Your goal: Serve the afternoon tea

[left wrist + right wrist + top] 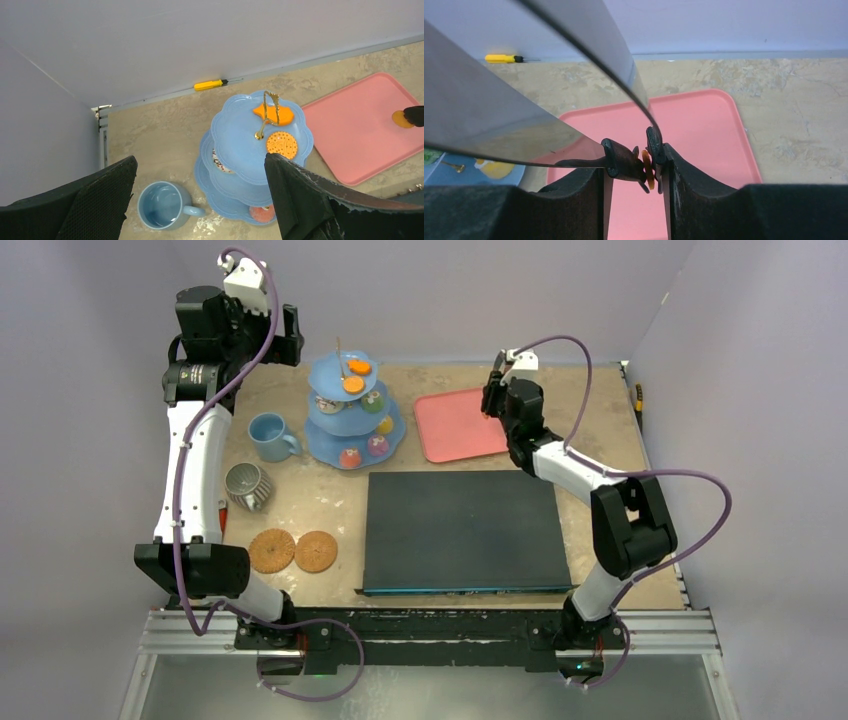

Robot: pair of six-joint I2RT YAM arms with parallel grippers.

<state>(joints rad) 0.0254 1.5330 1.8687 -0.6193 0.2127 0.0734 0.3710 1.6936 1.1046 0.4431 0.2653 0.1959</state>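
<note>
The left arm (190, 470) stretches up the left side of the desk (300, 505). The left claw (288, 338) is held high at the far corner, fingers spread wide with nothing between them. The right arm (570, 465) bends in towards the far side, and the right claw (634, 170) is clenched on the tongs (499, 120) over the pink tray (704, 130). The right wrist view shows the tong tips pinching a small orange cake (647, 169), edge-on between the fingertips. The left wrist view looks down on the blue stand (235, 135), with two orange cakes (281, 145) on its top tier. The mug (165, 205) sits beside the stand, and both lie below the released left claw.
</note>
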